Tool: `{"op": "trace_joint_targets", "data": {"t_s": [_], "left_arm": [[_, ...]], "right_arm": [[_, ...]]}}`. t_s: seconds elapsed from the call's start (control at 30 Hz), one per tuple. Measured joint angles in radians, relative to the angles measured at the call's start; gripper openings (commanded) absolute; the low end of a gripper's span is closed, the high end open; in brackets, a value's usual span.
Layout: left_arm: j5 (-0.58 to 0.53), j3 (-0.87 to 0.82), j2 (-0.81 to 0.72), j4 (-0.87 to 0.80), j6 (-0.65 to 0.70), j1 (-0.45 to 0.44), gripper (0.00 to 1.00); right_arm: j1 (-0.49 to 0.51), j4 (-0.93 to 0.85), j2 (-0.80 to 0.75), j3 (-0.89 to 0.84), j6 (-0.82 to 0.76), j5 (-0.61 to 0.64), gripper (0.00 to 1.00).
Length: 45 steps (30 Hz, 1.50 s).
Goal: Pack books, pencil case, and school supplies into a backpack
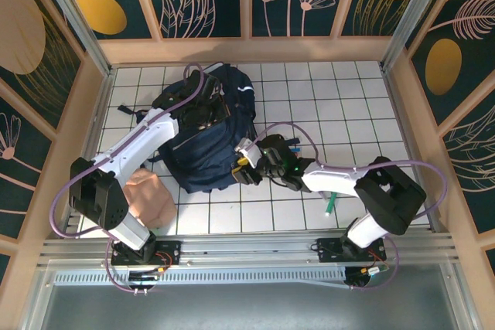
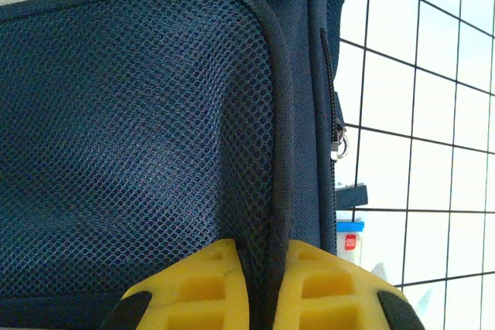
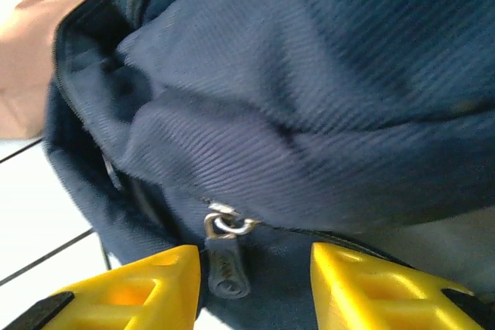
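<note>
Top external: right arm (image 1: 340, 179) beside backpack (image 1: 205, 156)

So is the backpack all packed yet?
Not yet. Done: the left gripper pinches the backpack by its edge trim, steadying it. In hand: the right gripper, jaws open, sits around a zipper pull. Left to do: the green pen lies on the tiled table and a peach soft pouch sits beside the backpack. Whether anything is inside I cannot tell.
</note>
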Motion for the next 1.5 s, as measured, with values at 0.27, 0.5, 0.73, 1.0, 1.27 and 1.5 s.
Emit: {"op": "trace_joint_targets", "data": {"t_s": [0.27,0.5,0.73,1.0,1.27,1.5], "left_arm": [[-0.011,-0.029,-0.008,0.031,-0.053,0.0,0.0],[-0.023,-0.037,-0.008,0.053,-0.079,0.0,0.0],[-0.037,-0.04,-0.008,0.059,-0.045,0.0,0.0],[-0.037,-0.056,-0.008,0.059,0.06,0.019,0.0],[-0.024,-0.074,-0.008,0.057,0.018,0.053,0.0],[0.104,-0.153,-0.026,0.131,-0.208,0.06,0.0]], "right_arm": [[0.16,0.066,0.002,-0.023,0.03,0.444,0.29],[0.247,0.057,0.033,-0.023,0.079,0.666,0.0],[0.233,0.056,-0.026,-0.069,0.085,0.638,0.0],[0.185,0.086,-0.117,-0.1,0.08,0.53,0.09],[0.18,0.067,-0.105,-0.088,0.07,0.429,0.46],[0.155,-0.071,0.016,0.083,0.137,0.288,0.5]]}}
